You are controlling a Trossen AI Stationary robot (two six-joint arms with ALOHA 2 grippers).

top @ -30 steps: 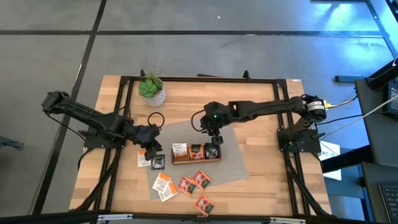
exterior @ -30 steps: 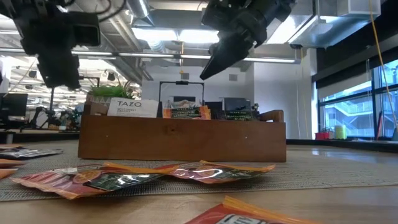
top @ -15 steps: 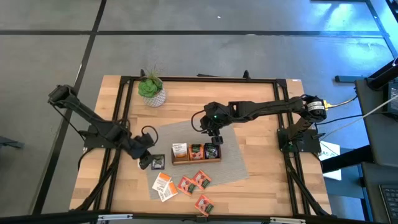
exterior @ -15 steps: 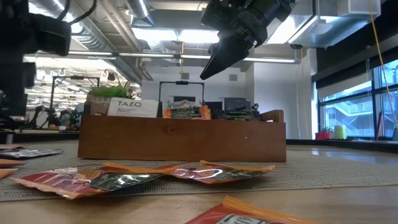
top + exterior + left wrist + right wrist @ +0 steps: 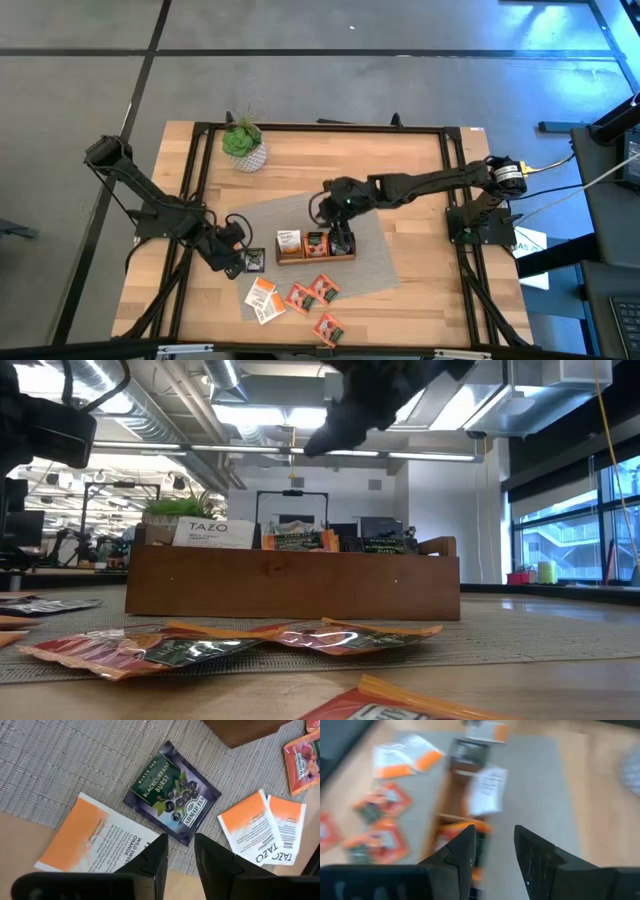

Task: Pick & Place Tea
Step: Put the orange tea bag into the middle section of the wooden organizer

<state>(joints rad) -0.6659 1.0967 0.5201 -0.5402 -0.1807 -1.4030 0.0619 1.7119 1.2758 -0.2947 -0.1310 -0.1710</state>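
Now we see our left gripper low over the dark purple square tea sachet on the grey woven mat, fingers narrowly apart and empty. It may also catch the white-and-orange sachet just beside it. Our right gripper hovers, slightly open and empty, over the brown wooden tray and may knock the sachets standing inside.

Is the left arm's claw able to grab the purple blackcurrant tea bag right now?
Probably yes. The left gripper hangs open just above the dark blackcurrant sachet, which lies flat on the grey mat with nothing on top. A white-and-orange sachet lies close beside it.
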